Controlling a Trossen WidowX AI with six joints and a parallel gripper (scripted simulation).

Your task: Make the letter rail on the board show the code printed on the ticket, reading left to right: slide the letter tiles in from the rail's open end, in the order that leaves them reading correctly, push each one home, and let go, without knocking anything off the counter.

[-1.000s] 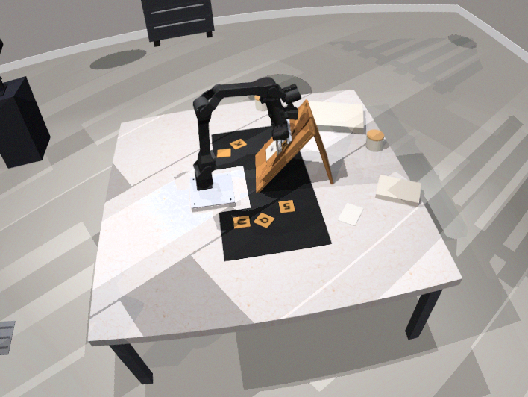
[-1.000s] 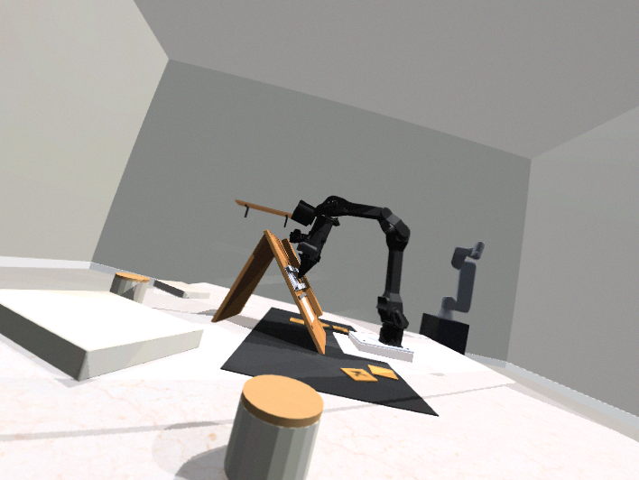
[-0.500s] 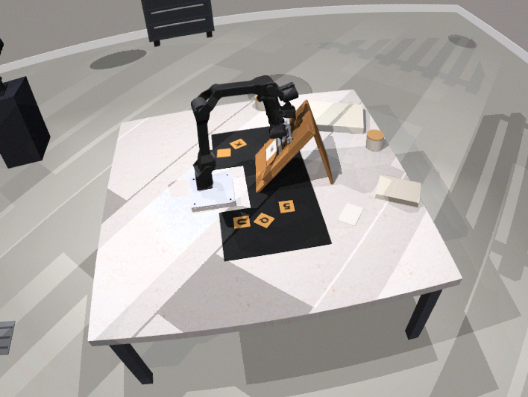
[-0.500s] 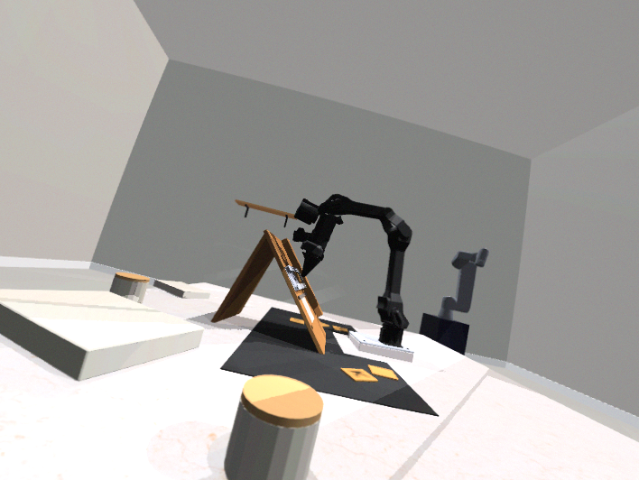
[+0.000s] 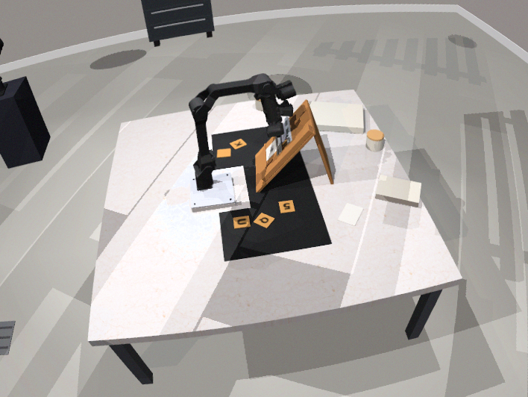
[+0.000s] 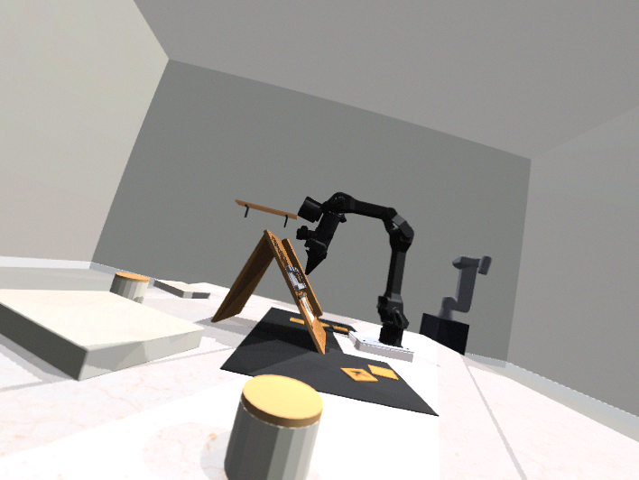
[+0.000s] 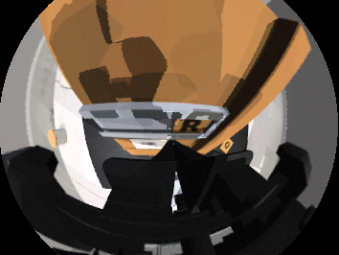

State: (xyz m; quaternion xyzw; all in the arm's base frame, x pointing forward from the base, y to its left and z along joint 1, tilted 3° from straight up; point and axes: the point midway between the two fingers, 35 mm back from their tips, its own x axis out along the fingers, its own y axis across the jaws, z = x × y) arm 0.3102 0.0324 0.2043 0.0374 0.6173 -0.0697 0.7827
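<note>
The orange board [image 5: 261, 169] [image 6: 319, 341] [image 7: 192, 59] leans like an easel. Its pale letter rail [image 5: 287, 129] [image 6: 295, 278] [image 7: 153, 106] holds a tile marked R [image 7: 190, 126] near the right end in the wrist view; the rest of the rail's content is unclear. The ticket [image 5: 270, 150] [image 6: 308, 309] is lower on the board; its print is unreadable. My gripper [image 6: 309, 272] [image 7: 170, 143] is shut and empty, its tips close to the rail's front; contact is unclear. Loose tiles show S or 5 [image 5: 286, 206], Q [image 5: 263, 220], U [image 5: 241, 222] and X [image 5: 238, 143] [image 6: 359, 373].
A tile with no visible letter [image 5: 223, 152] [image 6: 383, 371] lies near the X on the black mat [image 5: 298, 239] [image 6: 247, 360]. Lidded jars [image 5: 375, 140] [image 6: 273, 433], pale slabs [image 5: 398, 190] [image 5: 339, 117] [image 6: 103, 322] and a white card [image 5: 350, 214] stand or lie beyond the mat.
</note>
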